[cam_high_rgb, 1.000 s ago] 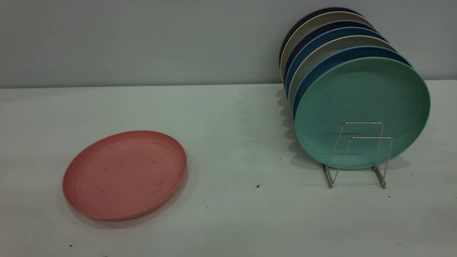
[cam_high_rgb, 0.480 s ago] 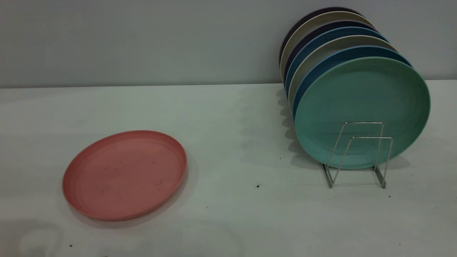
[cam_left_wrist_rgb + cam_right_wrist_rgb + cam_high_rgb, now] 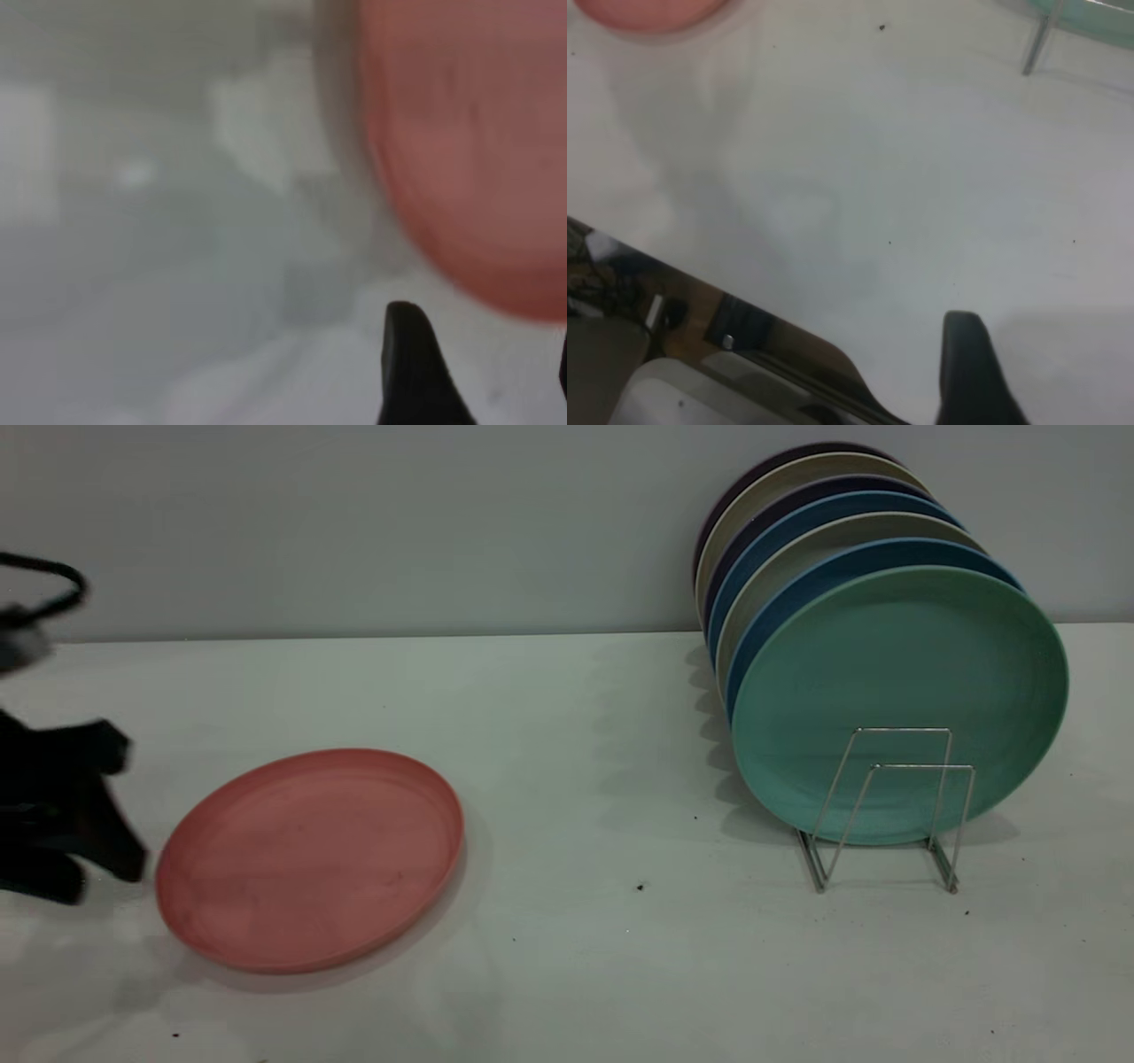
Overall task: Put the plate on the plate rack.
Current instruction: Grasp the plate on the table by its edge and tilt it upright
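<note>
Left tool [image 3: 66,815] arrived, near plate [image 3: 310,859] edge

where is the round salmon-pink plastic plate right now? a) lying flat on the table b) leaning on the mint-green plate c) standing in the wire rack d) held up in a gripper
a: the round salmon-pink plastic plate lies flat on the white table, well apart from the silver wire plate rack, with the left gripper beside it, not touching.

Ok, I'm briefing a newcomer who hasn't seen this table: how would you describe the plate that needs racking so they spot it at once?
Start from the white table and look to its left half, away from the wire plate rack of upright plates. Lying flat there is the salmon-pink plate. It is the only plate lying down and the only pink one; the others stand on edge, green, blue, beige or dark.
</note>
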Available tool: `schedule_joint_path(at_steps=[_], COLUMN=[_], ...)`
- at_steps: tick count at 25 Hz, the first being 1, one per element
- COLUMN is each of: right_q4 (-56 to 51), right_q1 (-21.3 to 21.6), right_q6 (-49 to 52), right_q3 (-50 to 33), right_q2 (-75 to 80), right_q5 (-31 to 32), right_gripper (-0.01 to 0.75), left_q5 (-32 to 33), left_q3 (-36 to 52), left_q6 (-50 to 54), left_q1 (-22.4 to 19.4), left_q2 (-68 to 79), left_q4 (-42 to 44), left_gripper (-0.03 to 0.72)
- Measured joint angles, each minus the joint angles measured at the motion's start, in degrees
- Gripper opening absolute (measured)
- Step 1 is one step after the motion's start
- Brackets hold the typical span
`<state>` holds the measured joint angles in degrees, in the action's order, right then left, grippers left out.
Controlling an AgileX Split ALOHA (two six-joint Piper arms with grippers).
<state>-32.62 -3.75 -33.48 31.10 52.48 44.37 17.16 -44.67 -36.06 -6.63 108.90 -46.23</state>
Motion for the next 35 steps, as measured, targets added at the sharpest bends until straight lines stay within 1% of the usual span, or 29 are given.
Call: schedule_joint_path(at_steps=[3,7,10,22,24,27,30,31,32,33,35], right_q4=[-0.1,-0.1,-0.1,-0.1,-0.1,-0.1,-0.1,-0.1,-0.1,-0.1,-0.3], right_q1=[0.0,0.0,0.0,0.0,0.0,0.0,0.0,0.0,0.0,0.0,0.0], right_q6=[-0.1,-0.1,-0.1,-0.1,-0.2,-0.2,-0.2,-0.2,-0.2,-0.2,-0.2], right_q3=[0.0,0.0,0.0,0.0,0.0,0.0,0.0,0.0,0.0,0.0,0.0], right_q2=[0.0,0.0,0.0,0.0,0.0,0.0,0.0,0.0,0.0,0.0,0.0], right_q5=[-0.1,-0.2,-0.5,-0.9,-0.9,-0.9,-0.9,-0.9,-0.9,-0.9,-0.9], right_gripper=[0.458,0.458,0.458,0.458,0.458,0.458,0.458,0.458,0.458,0.458,0.458], left_q5=[-0.1,-1.6,-3.1,-5.0,-5.1,-5.2,-5.2,-5.2,-5.2,-5.1,-5.1], left_q3=[-2.9,-4.3,-4.4,-5.6,-5.9,-6.1,-6.1,-6.1,-6.1,-6.2,-6.3], left_q6=[-4.2,-5.5,-5.8,-8.5,-9.8,-12.3,-14.1,-14.4,-14.4,-14.5,-14.8], left_q1=[0.0,0.0,0.0,0.0,0.0,0.0,0.0,0.0,0.0,0.0,0.0], left_q2=[5.1,8.5,9.7,14.4,14.4,14.6,15.2,15.5,15.8,15.8,15.8], left_q4=[-4.8,-8.4,-9.5,-14.3,-15.8,-18.7,-21.2,-21.7,-22.2,-22.5,-22.7], left_gripper=[0.426,0.426,0.426,0.426,0.410,0.331,0.177,0.111,0.067,0.043,0.028])
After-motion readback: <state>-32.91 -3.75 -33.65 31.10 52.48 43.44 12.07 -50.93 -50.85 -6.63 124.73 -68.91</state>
